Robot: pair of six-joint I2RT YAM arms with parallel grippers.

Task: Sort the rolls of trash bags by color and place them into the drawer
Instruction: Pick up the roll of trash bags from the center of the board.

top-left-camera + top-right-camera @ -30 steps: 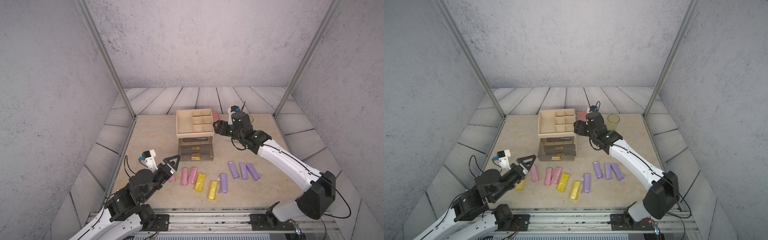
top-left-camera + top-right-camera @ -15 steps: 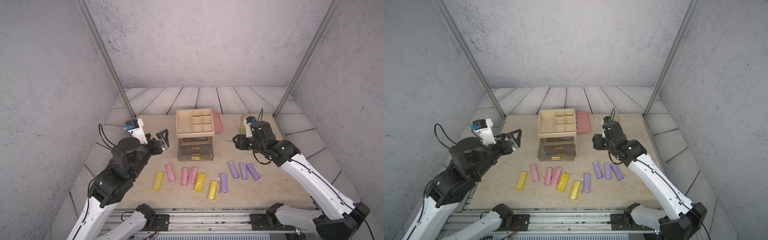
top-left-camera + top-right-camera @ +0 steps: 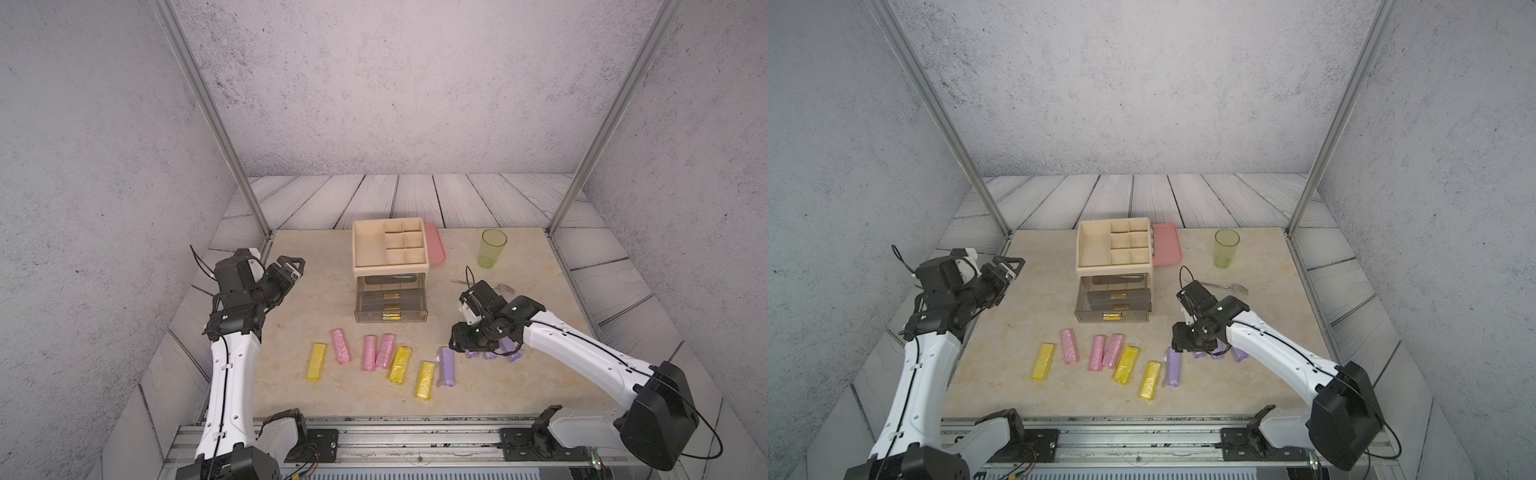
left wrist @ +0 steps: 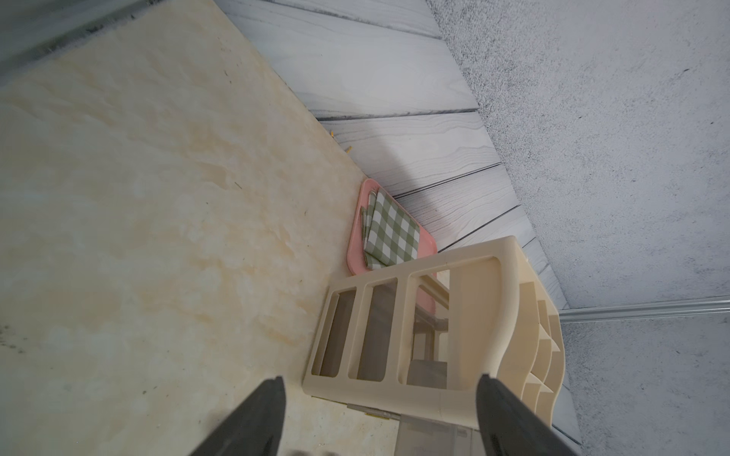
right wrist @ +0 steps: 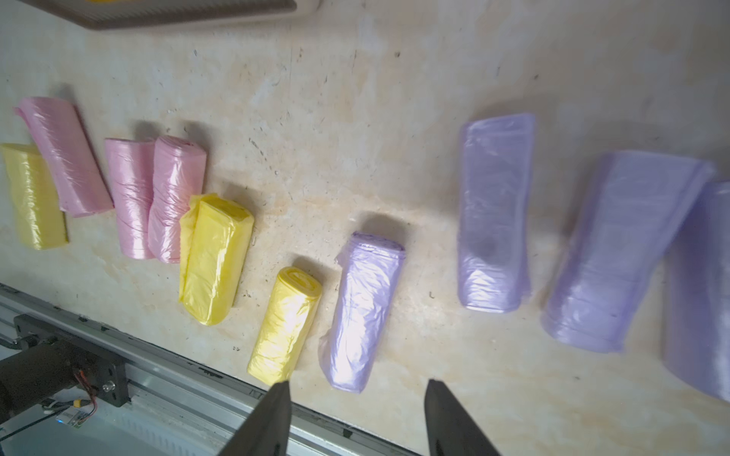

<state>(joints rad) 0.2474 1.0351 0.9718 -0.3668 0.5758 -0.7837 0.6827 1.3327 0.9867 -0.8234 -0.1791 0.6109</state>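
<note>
One beige marbled worktop (image 3: 307, 299) fills the lower middle of both top views. At its centre stands one cream drawer unit (image 3: 370, 249), with seven open compartments on top and three smoky drawers (image 3: 390, 309) with gold handles below. One pink tray (image 3: 436, 245) sits just beside its right side; my left wrist view shows one green-checked cloth (image 4: 391, 229) on it.

My left end effector (image 3: 291, 266) hangs left of the unit, spread wide with nothing in it. My right end effector (image 5: 357, 383) hovers at lower right, partly parted and empty, near one end of the lone purple roll (image 5: 365, 312).

One green translucent cup (image 3: 493, 248) stands at upper right.

Ten rolls of trash bags (image 3: 368, 353) lie in a row on the worktop below the unit: three yellow rolls (image 3: 316, 362), three pink rolls (image 3: 341, 346) and four purple rolls (image 5: 493, 213), three of them partly under my right arm.

One fork (image 3: 1229, 286) lies below the cup.
</note>
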